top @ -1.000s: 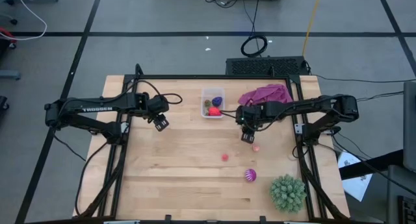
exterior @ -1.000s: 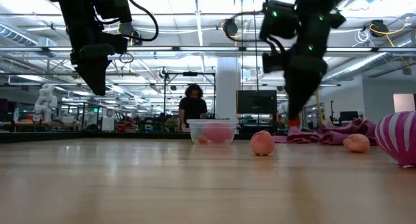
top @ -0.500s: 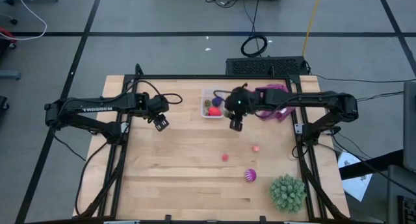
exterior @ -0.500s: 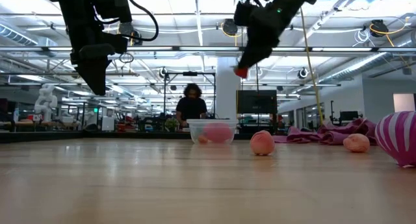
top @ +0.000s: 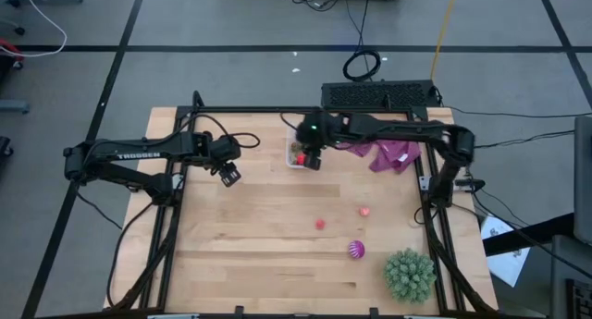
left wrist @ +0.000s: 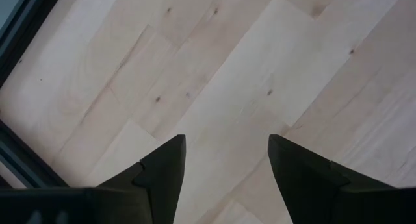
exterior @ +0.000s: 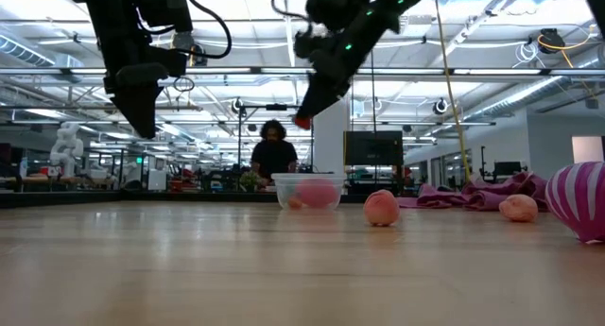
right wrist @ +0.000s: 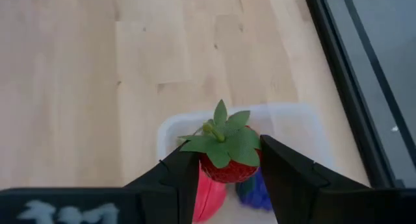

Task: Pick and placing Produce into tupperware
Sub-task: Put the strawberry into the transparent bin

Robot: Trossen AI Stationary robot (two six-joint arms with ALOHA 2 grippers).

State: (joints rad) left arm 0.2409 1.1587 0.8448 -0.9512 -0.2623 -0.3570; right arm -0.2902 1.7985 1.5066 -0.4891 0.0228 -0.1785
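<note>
While my right gripper (right wrist: pixel 224 169) is pinching the red toy strawberry (right wrist: pixel 226 160) above the clear rectangular plastic tupperware (right wrist: pixel 292 123), releasing off-centre risks bouncing it off the rim; left gripper (left wrist: pixel 224 175) idling spread.

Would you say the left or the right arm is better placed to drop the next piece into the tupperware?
Right. The right gripper holds a strawberry above the tupperware; the left gripper hangs open, away from it.
</note>
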